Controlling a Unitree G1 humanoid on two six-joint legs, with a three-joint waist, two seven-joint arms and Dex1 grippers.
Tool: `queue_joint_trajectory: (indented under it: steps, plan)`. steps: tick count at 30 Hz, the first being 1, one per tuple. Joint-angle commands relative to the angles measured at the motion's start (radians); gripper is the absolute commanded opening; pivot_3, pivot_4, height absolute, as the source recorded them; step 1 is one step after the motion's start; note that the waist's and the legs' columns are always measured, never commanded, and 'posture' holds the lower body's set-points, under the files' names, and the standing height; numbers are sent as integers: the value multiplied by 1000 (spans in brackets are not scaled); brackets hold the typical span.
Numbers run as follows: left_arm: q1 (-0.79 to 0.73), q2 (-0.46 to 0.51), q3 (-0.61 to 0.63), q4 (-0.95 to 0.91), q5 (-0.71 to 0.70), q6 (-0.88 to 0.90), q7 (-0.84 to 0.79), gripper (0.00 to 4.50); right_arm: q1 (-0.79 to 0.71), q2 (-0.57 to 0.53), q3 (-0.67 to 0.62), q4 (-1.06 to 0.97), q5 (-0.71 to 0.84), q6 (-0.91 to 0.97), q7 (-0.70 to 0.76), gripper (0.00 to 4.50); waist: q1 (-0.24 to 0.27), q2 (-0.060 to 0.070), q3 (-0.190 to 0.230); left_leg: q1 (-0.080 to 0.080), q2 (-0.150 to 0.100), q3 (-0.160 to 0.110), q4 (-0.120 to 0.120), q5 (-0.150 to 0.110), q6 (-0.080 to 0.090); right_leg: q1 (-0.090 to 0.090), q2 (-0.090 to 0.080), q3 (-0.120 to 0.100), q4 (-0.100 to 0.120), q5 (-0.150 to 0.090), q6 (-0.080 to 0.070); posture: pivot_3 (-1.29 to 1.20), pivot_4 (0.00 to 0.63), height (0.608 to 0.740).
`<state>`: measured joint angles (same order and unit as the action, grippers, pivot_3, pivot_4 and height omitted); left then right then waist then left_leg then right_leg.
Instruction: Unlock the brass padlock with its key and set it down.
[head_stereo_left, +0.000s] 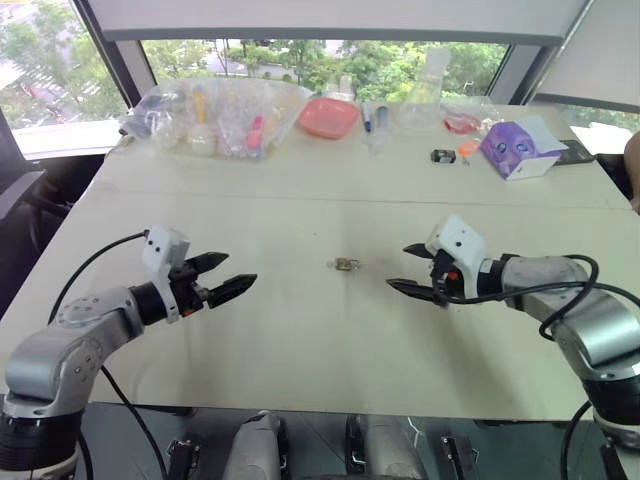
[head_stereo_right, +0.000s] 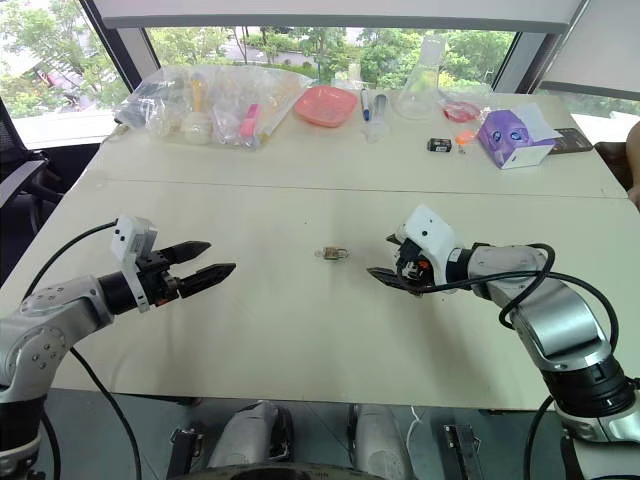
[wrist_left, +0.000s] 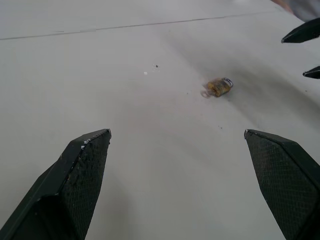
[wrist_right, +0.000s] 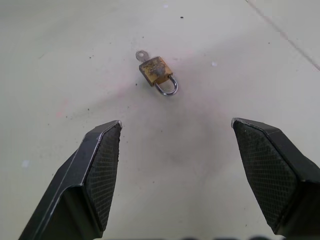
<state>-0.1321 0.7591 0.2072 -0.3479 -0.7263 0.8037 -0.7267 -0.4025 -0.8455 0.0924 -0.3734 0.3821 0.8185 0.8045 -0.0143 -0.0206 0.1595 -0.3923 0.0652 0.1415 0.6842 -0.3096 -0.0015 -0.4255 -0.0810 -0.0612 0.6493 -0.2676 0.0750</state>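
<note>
The tiny brass padlock lies flat on the cream table, midway between my two grippers. In the right wrist view the padlock shows a grey shackle at one end and its key sticking out of the other end. My left gripper hovers open to the left of the padlock, well apart from it. My right gripper hovers open to the right of it, a little closer. Neither gripper holds anything. The left wrist view shows the padlock and the right gripper's fingertips beyond it.
Along the table's far edge stand clear plastic bags, a pink bowl, a clear flask, a purple-and-white box and a small black-and-white box. A seam runs across the tabletop.
</note>
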Motion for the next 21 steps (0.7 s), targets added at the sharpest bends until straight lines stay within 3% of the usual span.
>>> queue_joint_trajectory:
  steps: [1,9,14,21]
  plan:
    - [-70,99,-26,45,27,-18,-132,4434,-114,-25,20,27,11,32,64,3644,0,1,0,0,0,0,0,0,0,0,0,0,0,0,0,0,150,740]
    - [-267,216,-145,179,102,-79,-368,4434,-348,114,315,281,-184,-157,187,3644,-1,1,1,-2,0,3,0,3,-5,-2,1,0,-1,0,0,0,150,740]
    - [-276,187,-146,185,125,-98,-359,4434,-440,249,387,553,-281,-292,204,3644,0,1,1,-6,0,4,1,3,-5,-5,0,0,-1,0,0,0,150,740]
    - [-186,127,-90,99,98,-64,-282,4434,-488,323,411,742,-371,-400,255,3644,1,1,1,-8,1,4,1,3,-6,-7,0,0,0,0,1,0,150,740]
